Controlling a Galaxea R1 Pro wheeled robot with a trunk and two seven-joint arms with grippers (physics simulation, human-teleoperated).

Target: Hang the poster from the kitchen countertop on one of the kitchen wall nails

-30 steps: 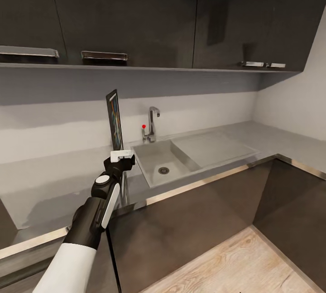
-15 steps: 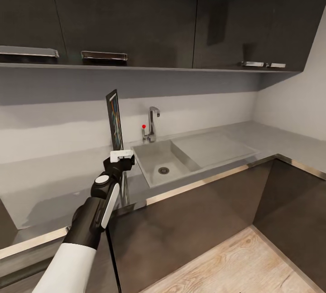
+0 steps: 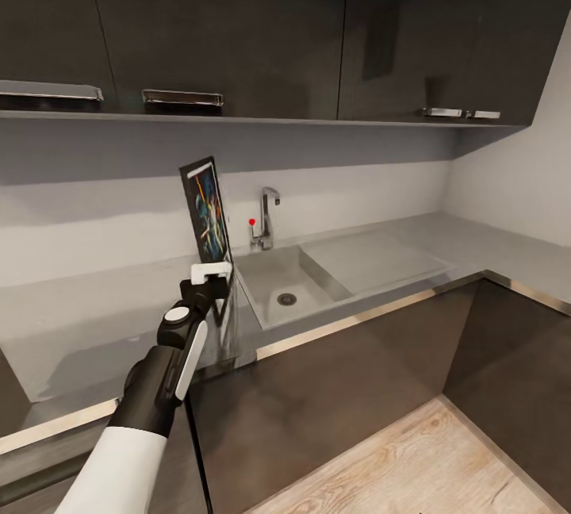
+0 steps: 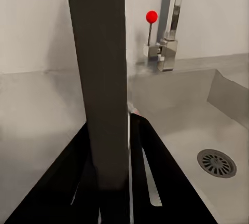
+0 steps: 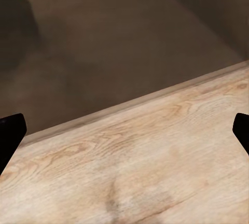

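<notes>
Left gripper (image 3: 212, 282) clamped on the poster (image 3: 208, 212), jaws shut on its lower edge. Poster held upright above the bench (image 3: 87, 316), clear of the surface, just left of the sink (image 3: 289, 284). Printed face partly turned toward the head camera: black frame, white border, colourful figures on dark blue (lettering too small to read). Top leaning slightly toward the left. Backed by the pale wall (image 3: 95, 220) below the dark upper cabinets (image 3: 238, 30).

From the left wrist: poster (image 4: 101, 79) seen edge-on as a dark vertical band, pinched between the two black fingers (image 4: 155, 167). Behind it the tap (image 4: 168, 27) with a red-tipped lever (image 4: 151, 16), grey basin and round drain (image 4: 217, 163).

In the head view, tap (image 3: 267, 216) against the wall at the sink's back edge, red knob (image 3: 252, 222) beside it. Bench with shiny metal front edge (image 3: 357, 316), running into an L at the right corner. Dark base cabinets (image 3: 333, 403) under it, wood floor (image 3: 412, 466) below.

Right gripper (image 5: 124, 136): black fingertips (image 5: 10, 130) at opposite sides of the right wrist view, jaws wide apart, holding nothing, over the wood floor (image 5: 145, 172) near a dark cabinet front (image 5: 104, 42).
</notes>
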